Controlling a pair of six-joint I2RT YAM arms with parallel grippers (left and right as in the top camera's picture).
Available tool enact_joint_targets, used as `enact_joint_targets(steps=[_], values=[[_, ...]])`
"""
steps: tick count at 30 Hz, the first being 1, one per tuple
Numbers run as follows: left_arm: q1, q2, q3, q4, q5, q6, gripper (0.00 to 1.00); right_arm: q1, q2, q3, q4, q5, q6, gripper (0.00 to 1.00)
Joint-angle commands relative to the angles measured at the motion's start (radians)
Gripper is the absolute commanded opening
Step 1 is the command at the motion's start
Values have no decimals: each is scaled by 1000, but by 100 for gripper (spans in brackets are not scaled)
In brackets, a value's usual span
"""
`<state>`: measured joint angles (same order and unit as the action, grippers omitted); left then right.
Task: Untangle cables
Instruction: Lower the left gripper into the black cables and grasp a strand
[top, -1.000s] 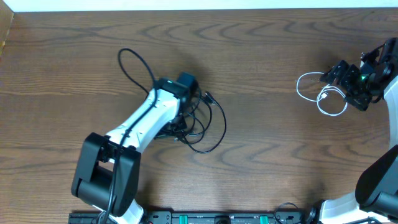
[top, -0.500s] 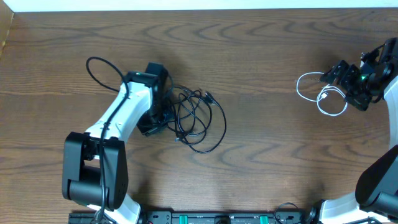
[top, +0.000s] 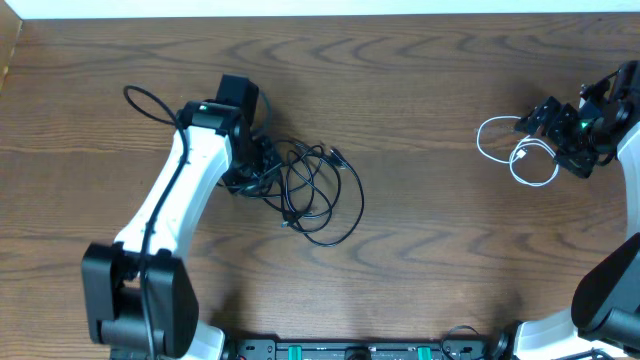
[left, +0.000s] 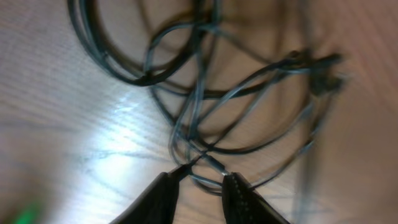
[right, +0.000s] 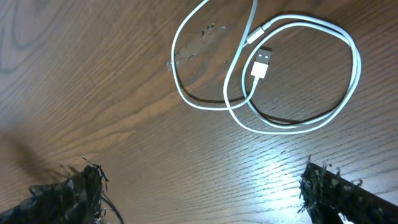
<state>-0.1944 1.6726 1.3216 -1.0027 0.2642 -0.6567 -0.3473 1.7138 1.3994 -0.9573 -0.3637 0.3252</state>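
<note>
The left tool has its tips slightly apart, and a strand of the tangled thin black cables runs between them, unclamped as far as I can see. Closing here could catch two crossing strands and drag the whole bundle across the dark wooden table, tightening any knot. The right tool, wide apart, hovers over the looped white cable, well apart from the tangle.
</note>
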Motion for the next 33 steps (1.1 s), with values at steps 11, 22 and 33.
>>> enact_joint_targets(steps=[11,22,33], values=[[-127,-9,-2,51,-119,-113,60,2,3,8,-1,-5,-12,99],[-217,1,-37,152,-123,-127,60,1,3,8,-1,-5,-12,99],[-211,-91,43,80,-71,-127,75,2,3,8,-1,-5,-12,99]])
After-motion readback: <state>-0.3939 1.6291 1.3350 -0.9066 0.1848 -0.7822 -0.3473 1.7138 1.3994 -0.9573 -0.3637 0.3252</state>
